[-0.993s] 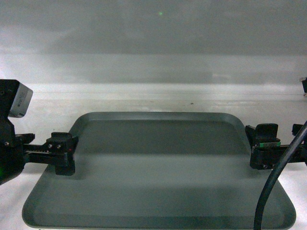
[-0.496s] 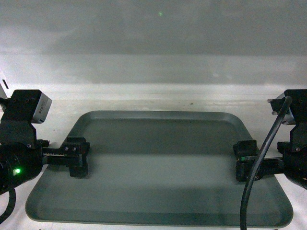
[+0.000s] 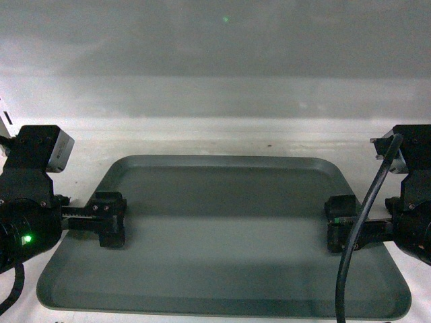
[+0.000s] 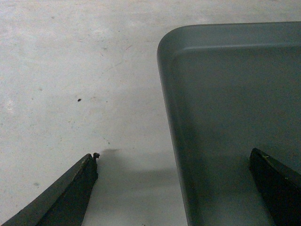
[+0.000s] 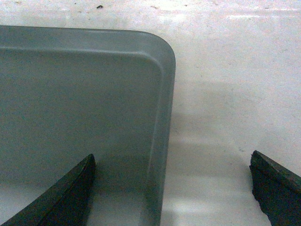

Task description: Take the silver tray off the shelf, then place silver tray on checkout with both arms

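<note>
Fingers of both grippers are spread wide, each pair straddling one side rim of the silver tray (image 3: 225, 232) without pinching it.

From the head camera, the tray lies flat on the white shelf (image 3: 215, 138), its long edges running left to right, with the pale back panel (image 3: 215, 40) rising behind it. The left gripper (image 3: 108, 219) reaches in from the left, and its visible black finger sits over the tray's left edge, inside the rim. The left arm's boxy grey-faced wrist module (image 3: 44, 151) stands just outside the tray, with a green light (image 3: 26, 239) glowing below it. The right gripper (image 3: 341, 223) comes in from the right at about the same depth, its finger over the tray's right edge. A thick black cable (image 3: 357, 242) loops down in front of it and crosses the tray's near right corner.

Left wrist camera: one finger (image 4: 63, 195) hangs over the bare, speckled shelf board, the other (image 4: 277, 188) over the tray's floor, and the rim and rounded far corner run between them. Whether either finger touches anything I cannot tell.

Right wrist camera: the same arrangement mirrored, with one finger (image 5: 59, 197) above the tray's plain inside, the other (image 5: 277, 186) above the shelf, the rim between and well apart from both.
</note>
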Tool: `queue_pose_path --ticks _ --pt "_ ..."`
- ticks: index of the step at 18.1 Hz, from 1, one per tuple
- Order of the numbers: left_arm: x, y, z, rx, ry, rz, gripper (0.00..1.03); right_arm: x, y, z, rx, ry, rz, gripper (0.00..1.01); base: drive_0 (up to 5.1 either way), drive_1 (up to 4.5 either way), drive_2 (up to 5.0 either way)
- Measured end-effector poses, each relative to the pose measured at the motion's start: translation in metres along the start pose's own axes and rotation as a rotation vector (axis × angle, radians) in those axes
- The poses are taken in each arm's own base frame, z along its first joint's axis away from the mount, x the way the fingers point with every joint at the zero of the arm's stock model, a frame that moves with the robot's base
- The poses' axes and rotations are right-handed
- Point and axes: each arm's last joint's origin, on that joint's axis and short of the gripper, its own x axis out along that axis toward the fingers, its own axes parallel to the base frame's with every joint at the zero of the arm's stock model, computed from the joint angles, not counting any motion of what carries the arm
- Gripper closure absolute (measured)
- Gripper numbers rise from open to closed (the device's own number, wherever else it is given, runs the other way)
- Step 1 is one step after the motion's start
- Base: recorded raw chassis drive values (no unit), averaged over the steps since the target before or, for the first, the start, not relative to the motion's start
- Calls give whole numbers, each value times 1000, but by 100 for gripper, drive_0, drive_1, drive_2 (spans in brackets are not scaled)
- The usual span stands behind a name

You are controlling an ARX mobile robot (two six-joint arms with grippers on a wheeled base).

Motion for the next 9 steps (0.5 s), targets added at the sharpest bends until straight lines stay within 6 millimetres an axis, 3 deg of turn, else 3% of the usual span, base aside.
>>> queue_pose_path --ticks 2,4,9 --pt "0 -1 0 -1 -3 -2 8 0 0 0 0 0 0 3 0 0 0" --pt "0 -4 0 -3 -4 -13 24 0 0 0 1 0 0 4 0 0 0" --pt "-1 -7 -1 -9 -7 -38 62 0 2 0 -1 -3 3 42 0 0 0"
